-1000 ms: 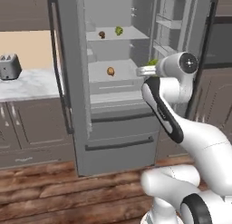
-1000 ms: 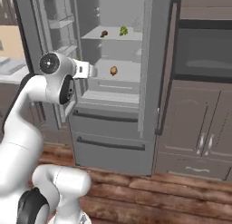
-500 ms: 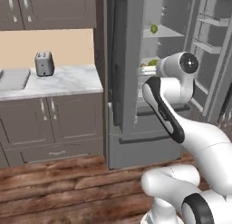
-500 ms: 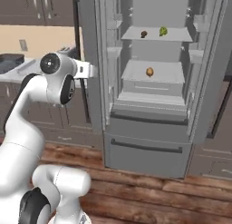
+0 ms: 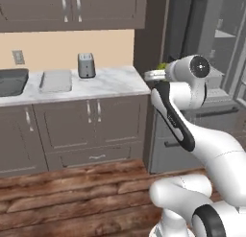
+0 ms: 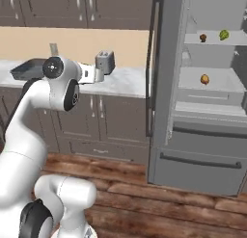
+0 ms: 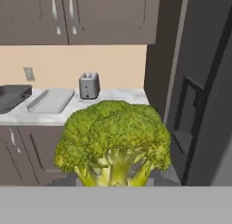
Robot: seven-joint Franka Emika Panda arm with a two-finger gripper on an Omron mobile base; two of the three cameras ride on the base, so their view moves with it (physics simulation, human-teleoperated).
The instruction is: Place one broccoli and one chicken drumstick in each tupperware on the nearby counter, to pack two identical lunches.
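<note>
Broccoli [image 7: 114, 139] sits right in front of the hand cam, stem down at the bottom edge, so the fingers look clenched on it; tips themselves hidden behind the floret. In the left base view a bit of green [image 5: 162, 66] shows at the gripper [image 5: 156, 75], beside the fridge edge.

Change vs 1 s ago: whole scene has slid sideways in both base views. The open fridge was centred then; now it's off to the right and the marble surface [image 5: 108, 85] with cabinets is in front. That's the base driving/turning, not things moving. Floret rode along. Means for the task: pick is done, carry leg under way toward the containers.

Targets: pale grey shallow tupperware [image 5: 56, 80] lies left of the silver toaster [image 5: 85, 65]; dark grey deep tupperware [image 5: 11, 81] further left. Both look empty from here, though the dark one's inside is hard to read.

Left in the fridge [image 6: 207, 87]: second broccoli [image 6: 224, 35] and dark drumstick [image 6: 203, 38] on the upper shelf, golden drumstick [image 6: 205, 79] on the shelf below.

Arm pose: elbow folded high, forearm roughly level, hand pointing toward the surface, well short of both containers.
</note>
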